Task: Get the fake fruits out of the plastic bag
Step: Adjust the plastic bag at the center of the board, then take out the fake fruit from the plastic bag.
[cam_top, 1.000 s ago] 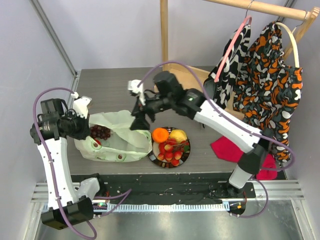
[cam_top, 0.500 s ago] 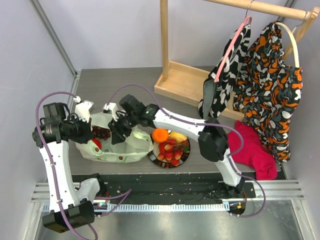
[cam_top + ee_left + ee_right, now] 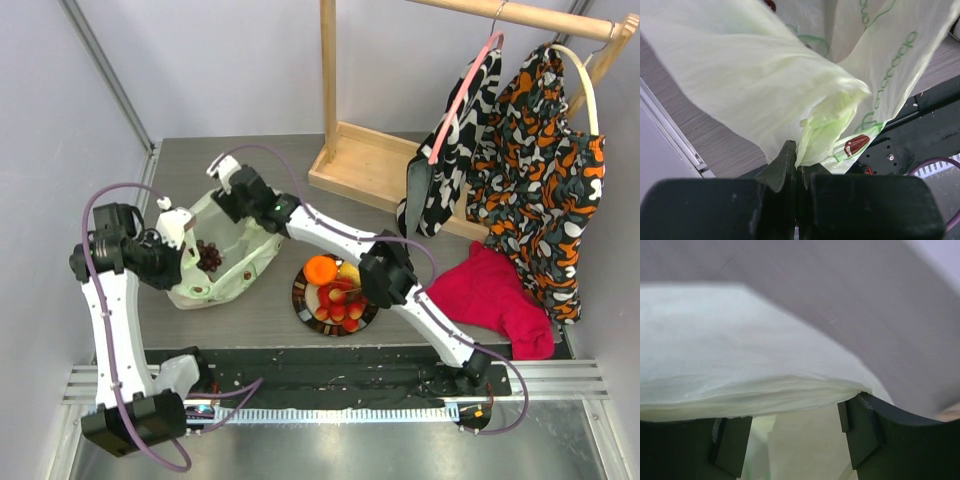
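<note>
Item: plastic bag (image 3: 238, 268), lying just left of the plate (image 3: 299, 298); grape bunch (image 3: 209, 256) visible inside it; orange (image 3: 320, 270) and other fruits already plated. Step judged: bag mouth being held open so the remainder can be retrieved. Left gripper (image 3: 797, 172) clamped on a gathered fold of film; right gripper (image 3: 795, 432) spread, bag rim lying across its fingers, nothing gripped. Next move: far rim to be pinched, or grapes reached, without film being snagged. Fruit is shown only by the overhead view; the pinch only by the left wrist view.
</note>
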Tool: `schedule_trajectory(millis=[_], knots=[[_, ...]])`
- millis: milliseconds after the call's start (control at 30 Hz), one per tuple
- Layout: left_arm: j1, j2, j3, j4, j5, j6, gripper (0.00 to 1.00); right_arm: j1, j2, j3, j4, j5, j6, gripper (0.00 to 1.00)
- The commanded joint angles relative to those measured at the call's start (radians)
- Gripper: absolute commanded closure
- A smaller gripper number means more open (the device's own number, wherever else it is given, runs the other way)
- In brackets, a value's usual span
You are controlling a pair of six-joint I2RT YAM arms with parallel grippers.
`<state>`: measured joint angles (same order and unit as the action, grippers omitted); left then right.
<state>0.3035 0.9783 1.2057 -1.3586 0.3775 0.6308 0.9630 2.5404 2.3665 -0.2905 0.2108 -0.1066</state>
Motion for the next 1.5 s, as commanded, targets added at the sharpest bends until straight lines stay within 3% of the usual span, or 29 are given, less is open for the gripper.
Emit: schedule_trajectory(millis=[0, 200, 300, 333, 467, 600, 733, 900, 1067, 1233, 1367, 1467], knots=[[0.005, 0.098, 0.101, 0.027, -0.02, 0.018, 1.0, -0.036, -0.013, 0.125, 0.181, 0.171, -0.165, 0.29], [0.005, 0.227, 0.322, 0.202, 0.073, -0.117, 1.0, -0.07, -0.037, 0.085, 0.211, 0.239, -0.277, 0.27], [0.002, 0.229, 0.348, 0.201, 0.119, -0.108, 1.0, -0.096, -0.074, 0.048, 0.2, 0.217, -0.275, 0.27], [0.002, 0.218, 0.347, 0.134, 0.123, -0.085, 1.0, -0.099, -0.1, 0.022, 0.189, 0.197, -0.275, 0.28], [0.0, 0.172, 0.246, -0.084, 0.029, 0.11, 1.0, -0.066, -0.205, -0.107, 0.076, 0.055, -0.246, 0.18], [0.0, 0.064, 0.092, -0.165, -0.075, 0.132, 1.0, 0.054, -0.347, -0.288, -0.021, -0.06, -0.222, 0.07], [0.0, -0.044, 0.009, -0.171, -0.146, 0.118, 1.0, 0.098, -0.456, -0.374, -0.055, -0.149, -0.128, 0.05], [0.0, -0.072, -0.043, -0.182, -0.196, 0.035, 1.0, 0.095, -0.529, -0.415, -0.084, -0.272, -0.045, 0.07], [0.0, -0.102, -0.116, -0.151, -0.216, -0.014, 1.0, 0.097, -0.496, -0.395, -0.105, -0.441, -0.004, 0.28], [0.002, -0.098, -0.153, -0.123, -0.203, -0.068, 1.0, 0.097, -0.462, -0.337, -0.11, -0.559, 0.036, 0.39], [0.002, -0.081, -0.149, -0.112, -0.173, -0.146, 1.0, 0.1, -0.427, -0.335, -0.111, -0.628, 0.056, 0.39], [0.0, -0.079, -0.141, -0.103, -0.178, -0.18, 1.0, 0.111, -0.366, -0.316, -0.101, -0.532, 0.105, 0.22]])
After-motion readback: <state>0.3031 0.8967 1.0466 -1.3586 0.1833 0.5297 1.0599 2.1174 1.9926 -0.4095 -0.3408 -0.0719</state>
